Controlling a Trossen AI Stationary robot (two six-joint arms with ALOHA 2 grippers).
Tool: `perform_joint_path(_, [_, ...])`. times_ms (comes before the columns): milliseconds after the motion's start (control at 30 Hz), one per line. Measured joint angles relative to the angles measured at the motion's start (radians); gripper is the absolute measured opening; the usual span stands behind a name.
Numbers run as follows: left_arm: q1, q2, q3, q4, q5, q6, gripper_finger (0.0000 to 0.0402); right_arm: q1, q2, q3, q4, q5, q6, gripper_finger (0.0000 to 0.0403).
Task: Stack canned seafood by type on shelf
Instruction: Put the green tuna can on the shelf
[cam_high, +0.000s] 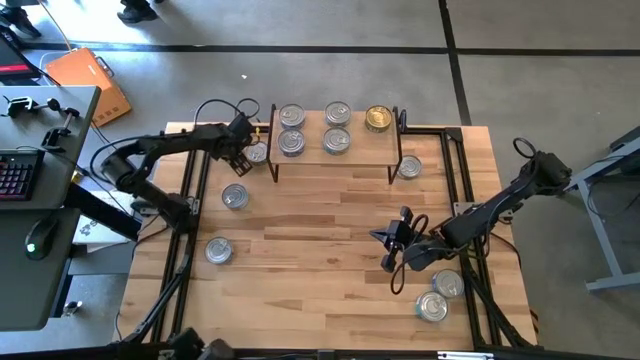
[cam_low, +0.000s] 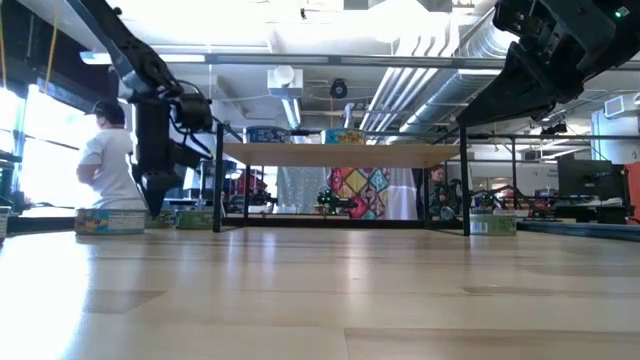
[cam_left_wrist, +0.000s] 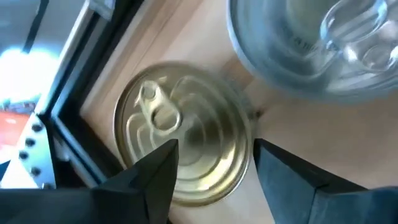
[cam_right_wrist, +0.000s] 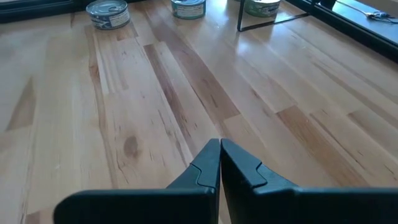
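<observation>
Your left gripper (cam_high: 250, 152) sits at the left end of the small raised light-wood shelf on thin black legs (cam_high: 352, 152), down at tabletop level, with its two dark fingers (cam_left_wrist: 149, 177) spread apart at a gold-lidded round tin with a pull ring (cam_left_wrist: 183, 130). One finger overlaps the tin's lid and the other is at its edge (in your left wrist view the tin lies flat on the wood, and a silver-lidded tin (cam_left_wrist: 314, 43) looms just beyond it).

Your right gripper (cam_high: 392, 240) waits above the bare middle of the large wooden tabletop (cam_high: 310, 250), toward its right side, fingers pressed together and holding nothing.

On the shelf you have four silver-lidded flat round tins (cam_high: 291, 117) in two pairs at the left and middle, and one gold-lidded tin (cam_high: 378, 119) at the right end. A silver tin with a green side label (cam_high: 409, 167) rests on the tabletop just by the shelf's right front leg. Two more silver tins (cam_high: 234, 196) lie well apart along the tabletop's left side, and another two (cam_high: 432, 306) sit touching near its front right corner, beside your right arm.

In the low view a person in a white shirt (cam_low: 105, 160) stands in the room behind the table.
</observation>
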Motion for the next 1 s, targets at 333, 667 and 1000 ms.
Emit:
perform_joint_path(333, [-0.016, 0.041, 0.005, 0.012, 0.001, 0.022, 0.0076, 0.0, 0.0, 0.0, 0.0, 0.0, 0.013, 0.0004])
perform_joint_path(667, [-0.048, -0.019, 0.0, -0.168, -0.001, -0.1, 0.0001, 0.0, 0.0, 0.0, 0.0, -0.009, 0.02, 0.0004])
perform_joint_path(1000, [-0.127, -0.236, -0.001, -0.347, 0.019, -0.249, 0.0, 0.0, 0.0, 0.0, -0.005, -0.011, 0.019, 0.0004])
